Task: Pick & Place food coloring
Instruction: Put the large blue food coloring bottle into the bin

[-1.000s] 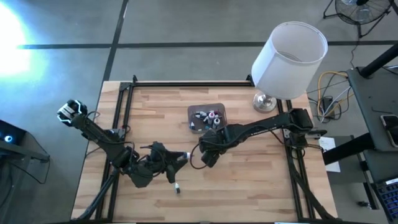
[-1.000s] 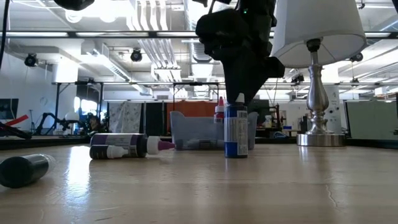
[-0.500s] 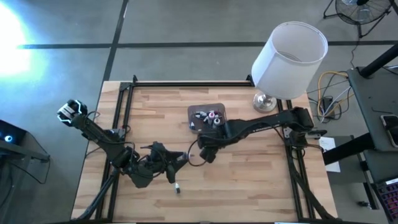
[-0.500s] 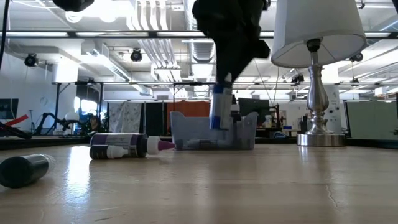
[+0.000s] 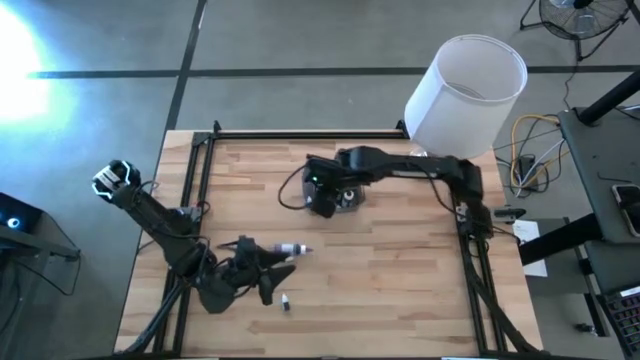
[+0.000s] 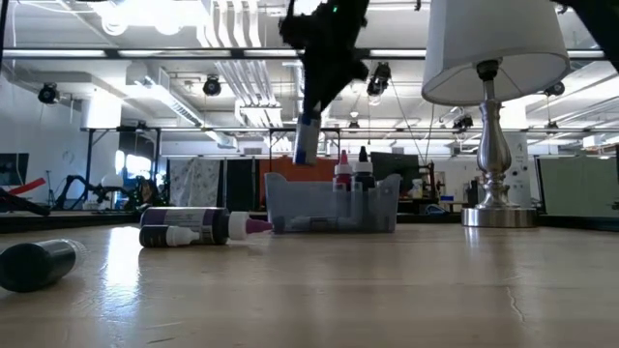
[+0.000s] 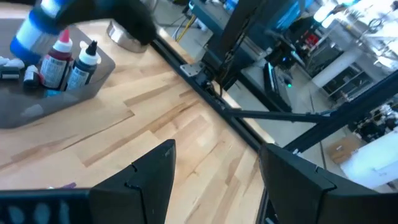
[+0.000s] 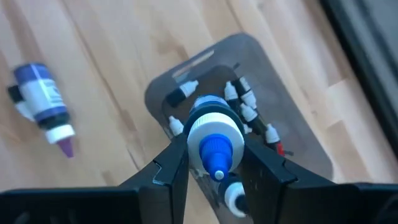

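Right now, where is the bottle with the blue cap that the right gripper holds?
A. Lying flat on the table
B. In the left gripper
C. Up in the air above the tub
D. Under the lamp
C: the right gripper is shut on the blue-capped bottle, which hangs in the air above the tub, not touching the table.

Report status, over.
Right pincer shut on blue-capped bottle, raised over the tub. Left pincer open, waiting near table front. Nothing blocking.

The right gripper (image 8: 214, 163), raised at twelve o'clock, clamps its fingers (image 8: 171, 165) together; the left gripper (image 5: 268, 272) waits high at seven o'clock, fingers parted.
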Controlling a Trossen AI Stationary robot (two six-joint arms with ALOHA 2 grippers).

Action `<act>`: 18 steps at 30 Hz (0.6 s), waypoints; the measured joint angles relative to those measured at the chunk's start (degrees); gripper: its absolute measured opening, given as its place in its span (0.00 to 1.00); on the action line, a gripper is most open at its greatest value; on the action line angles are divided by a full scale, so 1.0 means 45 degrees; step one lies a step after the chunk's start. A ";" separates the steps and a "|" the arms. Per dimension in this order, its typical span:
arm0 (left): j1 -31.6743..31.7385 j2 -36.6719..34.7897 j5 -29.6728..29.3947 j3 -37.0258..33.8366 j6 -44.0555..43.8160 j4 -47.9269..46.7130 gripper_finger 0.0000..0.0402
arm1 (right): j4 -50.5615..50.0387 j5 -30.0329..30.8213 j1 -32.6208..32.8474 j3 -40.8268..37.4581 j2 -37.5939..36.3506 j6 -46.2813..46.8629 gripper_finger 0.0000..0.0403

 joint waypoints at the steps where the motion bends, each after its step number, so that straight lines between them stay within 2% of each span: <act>1: -0.0134 0.0000 -0.0243 0.0000 0.0000 0.0044 0.51 | -0.0073 -0.0157 -0.0135 0.0125 0.0254 -0.0091 0.27; 7: -0.0877 -0.0008 -0.1340 0.0000 0.0001 0.0354 0.51 | -0.0393 -0.0318 -0.0541 0.1029 0.1921 -0.0980 0.27; 14: -0.1284 -0.0010 -0.1449 0.0000 0.0000 0.0768 0.51 | -0.0617 -0.0774 -0.1140 0.2380 0.3557 -0.1445 0.27; 18: -0.1445 -0.0010 -0.1451 0.0000 -0.0084 0.0798 0.51 | -0.0496 -0.1500 -0.1498 0.2876 0.4106 -0.1491 0.27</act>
